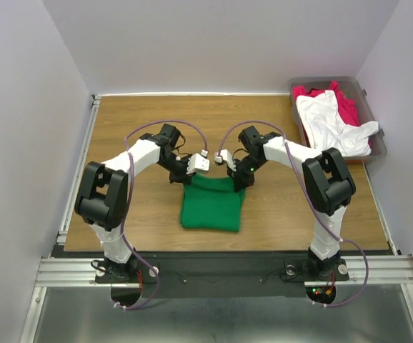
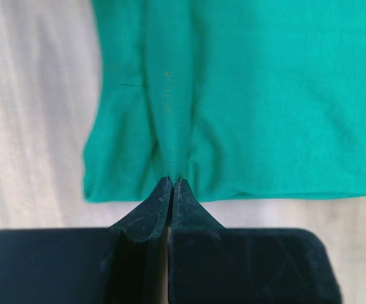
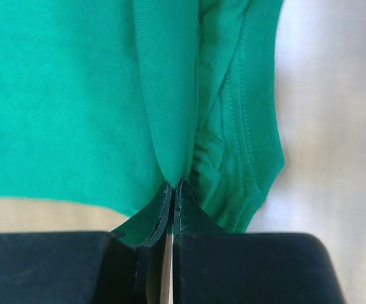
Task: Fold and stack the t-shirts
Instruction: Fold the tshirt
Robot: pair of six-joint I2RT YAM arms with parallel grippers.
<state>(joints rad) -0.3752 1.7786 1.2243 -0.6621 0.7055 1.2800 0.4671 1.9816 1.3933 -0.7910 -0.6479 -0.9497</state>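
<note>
Overhead, a wooden desk (image 1: 121, 128) fills the view, with two white and black robot arms reaching in from the near edge. A green t-shirt (image 1: 212, 207) lies near the middle of the desk, already folded into a rough rectangle. Both arms meet at its far edge. The left claw (image 1: 186, 177) is closed on the far left corner and the right claw (image 1: 236, 180) is closed on the far right corner. The left wrist camera shows that claw's tips (image 2: 172, 183) pressed together on a narrow raised ridge of green cloth. The right wrist camera shows the same on its side (image 3: 173, 187), with a stitched hem bunched in loose layers just beside the pinch. At the far right corner of the desk a grey bin (image 1: 378, 146) holds a white t-shirt (image 1: 331, 121) draped over a red t-shirt (image 1: 346, 103), both unfolded. Each grip looks thin, so the cloth could slide out if the arms lift or pull briskly. The right claw may have caught only some of the layers, which would let the rest sag open and undo the fold. If one arm travels faster than the other, the rectangle is likely to skew or drag across the desk.
</note>
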